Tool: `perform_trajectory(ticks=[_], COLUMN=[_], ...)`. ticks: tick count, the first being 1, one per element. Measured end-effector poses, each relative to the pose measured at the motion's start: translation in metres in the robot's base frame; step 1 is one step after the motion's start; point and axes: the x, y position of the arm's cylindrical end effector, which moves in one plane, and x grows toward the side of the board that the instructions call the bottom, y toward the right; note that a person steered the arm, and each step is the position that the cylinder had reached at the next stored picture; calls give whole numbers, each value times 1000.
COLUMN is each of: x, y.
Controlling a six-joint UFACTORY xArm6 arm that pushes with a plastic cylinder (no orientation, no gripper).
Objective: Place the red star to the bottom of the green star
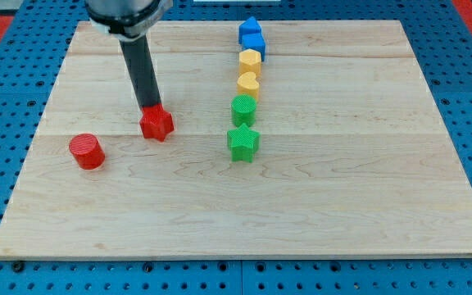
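Bright, even overhead light is covering the wooden board (342, 164), producing no glare. Blocks such as the green star (242, 142) and red cylinder (86, 152) are casting only short, soft shadows. Focus is holding sharp throughout; edges are showing no visible distortion.

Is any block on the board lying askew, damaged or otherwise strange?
Nothing stands out. All blocks sit flat and whole on the board. My tip rests at the top edge of the red star, left of the green star.

My tip (151, 109) touches the red star (156, 124) from the view's top; the green star (242, 142) lies well right.
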Motion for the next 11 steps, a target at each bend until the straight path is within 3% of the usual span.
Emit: perform_trajectory(ticks=[2,3,5,6,8,9,11], x=[69,71,107,117,140,133,132], y=[47,6,82,31,105,102,-58])
